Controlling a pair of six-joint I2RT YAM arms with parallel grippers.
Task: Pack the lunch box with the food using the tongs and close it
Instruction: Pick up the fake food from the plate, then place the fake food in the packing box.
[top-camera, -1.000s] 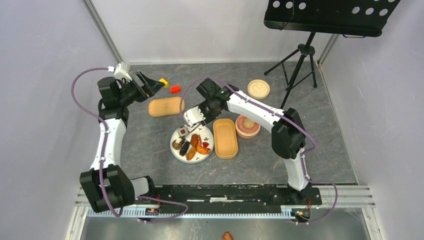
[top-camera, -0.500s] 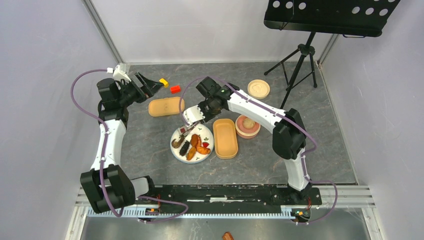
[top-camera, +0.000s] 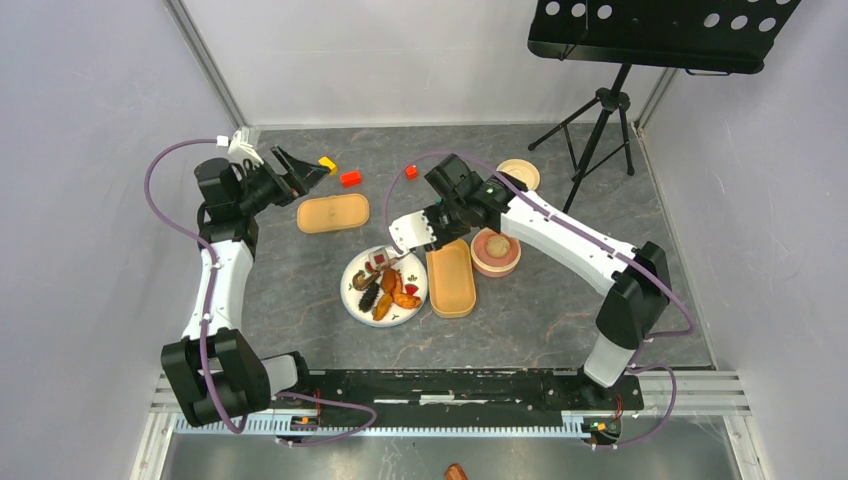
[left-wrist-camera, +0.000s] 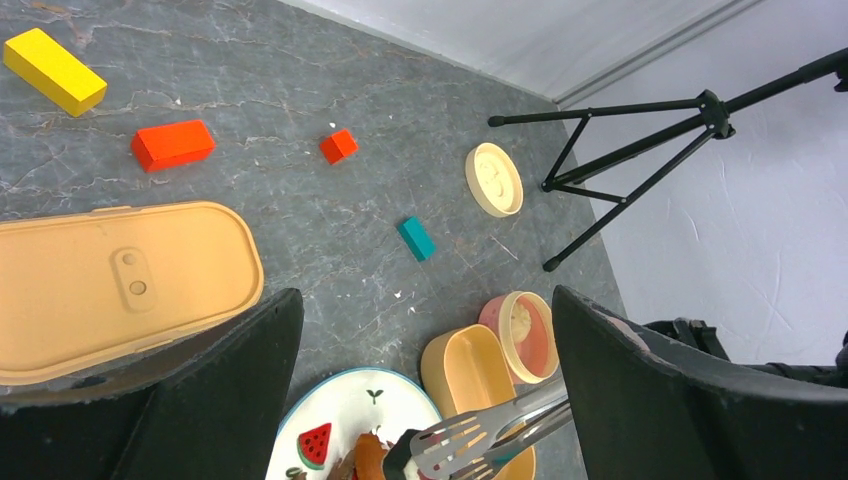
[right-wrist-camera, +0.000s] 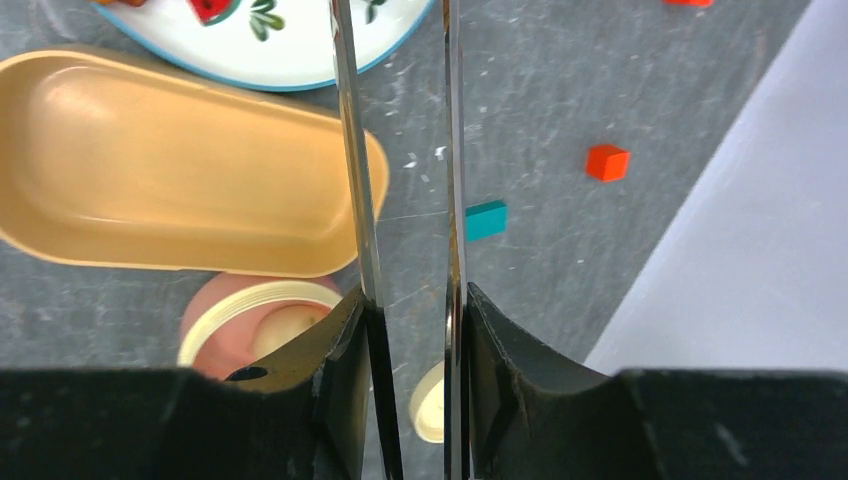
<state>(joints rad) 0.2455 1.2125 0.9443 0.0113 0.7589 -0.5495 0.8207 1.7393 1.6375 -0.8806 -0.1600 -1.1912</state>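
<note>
My right gripper (top-camera: 412, 234) hangs just past the far edge of the plate (top-camera: 412, 268). Its fingers (right-wrist-camera: 345, 375) press from both sides on the two arms of the tongs (right-wrist-camera: 352, 150), squeezing them close together. The tongs reach down over the plate's far side, and their slotted tips (left-wrist-camera: 455, 445) rest against a dark piece there. I cannot tell whether that piece is pinched. The rest of the food (top-camera: 392, 292) lies on the plate. The lunch box (top-camera: 450, 277) sits uncovered, touching the plate's right rim, and its lid (top-camera: 332, 213) lies beyond the plate to the left. A pink round pot (top-camera: 495, 252) stands further right of the plate. My left gripper (top-camera: 300, 168) hovers well beyond the plate, jaws spread wide, holding nothing.
</note>
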